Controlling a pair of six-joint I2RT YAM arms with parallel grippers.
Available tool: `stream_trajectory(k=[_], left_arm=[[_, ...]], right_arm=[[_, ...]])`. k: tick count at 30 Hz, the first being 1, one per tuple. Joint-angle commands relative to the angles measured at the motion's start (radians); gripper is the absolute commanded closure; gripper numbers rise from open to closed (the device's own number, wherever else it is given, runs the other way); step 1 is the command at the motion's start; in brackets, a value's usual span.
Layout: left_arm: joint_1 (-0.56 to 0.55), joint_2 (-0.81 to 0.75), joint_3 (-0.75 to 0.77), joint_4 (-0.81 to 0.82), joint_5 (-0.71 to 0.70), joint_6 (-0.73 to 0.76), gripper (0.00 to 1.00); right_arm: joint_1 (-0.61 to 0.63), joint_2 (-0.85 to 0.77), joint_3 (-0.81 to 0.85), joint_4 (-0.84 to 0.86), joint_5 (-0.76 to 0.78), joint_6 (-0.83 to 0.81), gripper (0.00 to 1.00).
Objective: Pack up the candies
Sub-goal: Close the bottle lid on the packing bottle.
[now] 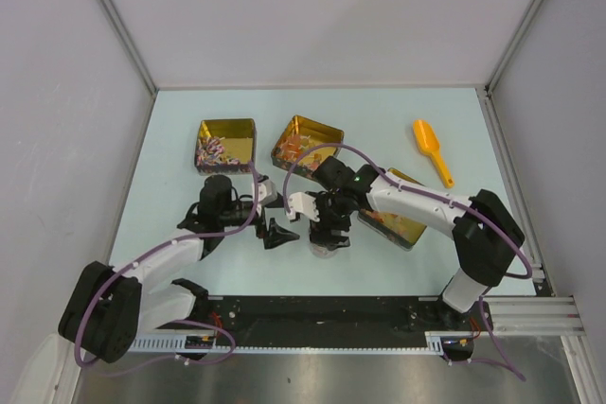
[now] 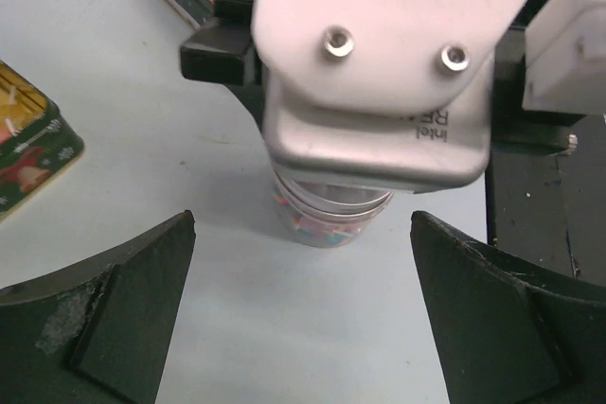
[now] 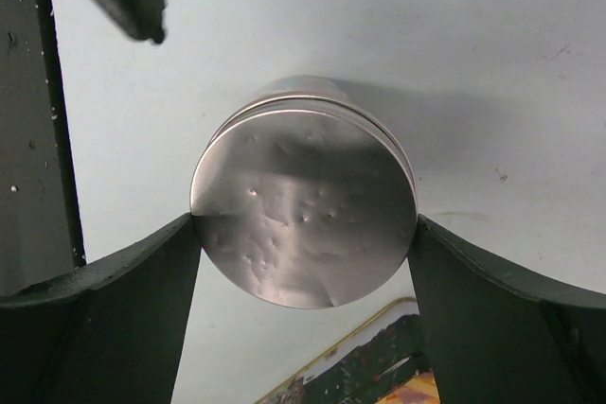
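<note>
A small clear jar (image 2: 331, 222) with a round silver lid (image 3: 303, 210) stands on the table near the arms' bases, and candies (image 2: 327, 227) show through its wall. My right gripper (image 3: 305, 224) comes down from above, its two fingers pressed against opposite edges of the lid. Just left of the jar, low over the table, my left gripper (image 2: 303, 328) is open and holds nothing. From the top view the jar (image 1: 329, 249) is mostly hidden under the right gripper (image 1: 329, 234). Loose candies (image 1: 210, 150) lie in the back-left gold tin (image 1: 237, 130).
A second gold tin (image 1: 317, 130) sits at the back centre, and a third tin (image 1: 402, 229) lies under the right forearm. An orange scoop (image 1: 433, 151) rests at the back right. The left gripper (image 1: 279, 232) is close beside the jar. White walls enclose the table.
</note>
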Motion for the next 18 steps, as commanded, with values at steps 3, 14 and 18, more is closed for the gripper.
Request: stream_trajectory(k=[3,14,18], left_arm=[[-0.012,0.007,-0.04,0.126,0.021,-0.009,0.0],[-0.012,0.018,-0.061,0.158,0.029,-0.012,0.0],[-0.012,0.019,-0.066,0.163,0.03,-0.013,0.0]], right_arm=[[0.01,0.024,0.004,0.045,-0.016,0.03,0.27],[0.017,-0.061,0.004,-0.007,-0.021,0.012,0.27],[0.016,-0.078,0.004,-0.031,-0.019,0.002,0.27]])
